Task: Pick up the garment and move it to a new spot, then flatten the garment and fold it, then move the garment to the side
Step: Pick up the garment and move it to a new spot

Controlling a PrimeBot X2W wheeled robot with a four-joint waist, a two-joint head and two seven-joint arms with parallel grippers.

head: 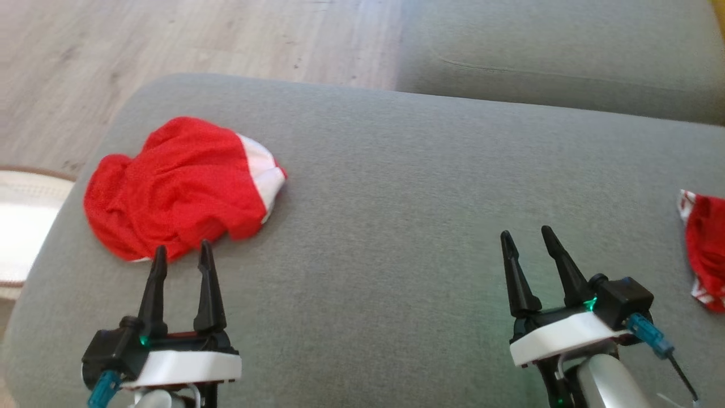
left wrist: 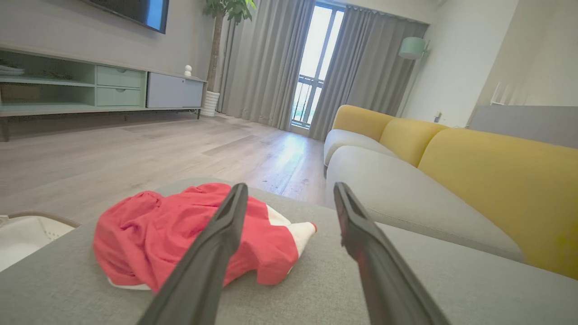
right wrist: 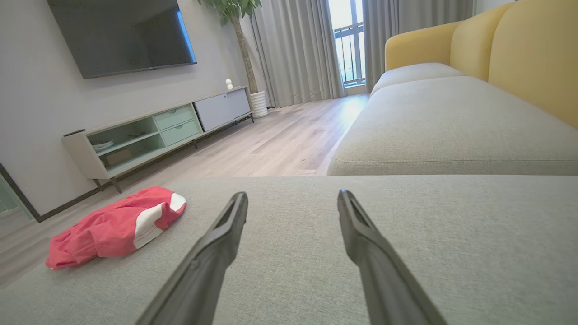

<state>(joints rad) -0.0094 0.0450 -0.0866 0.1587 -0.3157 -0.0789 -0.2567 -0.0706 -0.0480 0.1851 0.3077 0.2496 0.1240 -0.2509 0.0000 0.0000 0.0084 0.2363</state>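
A crumpled red garment (head: 175,190) with a white band lies at the left end of the grey cushion (head: 396,215); it also appears in the left wrist view (left wrist: 180,234) and the right wrist view (right wrist: 113,225). My left gripper (head: 181,255) stands open just short of the garment's near edge, nothing between its fingers (left wrist: 226,225). Far to the right, my right gripper (head: 529,238) hangs open over bare cushion, with empty fingers (right wrist: 235,216).
Another red and white piece of cloth (head: 705,249) lies at the cushion's right edge. A white basket (head: 22,226) stands on the wooden floor (head: 170,39) to the left. A second grey seat (head: 566,51) with yellow backrests (left wrist: 496,180) lies beyond.
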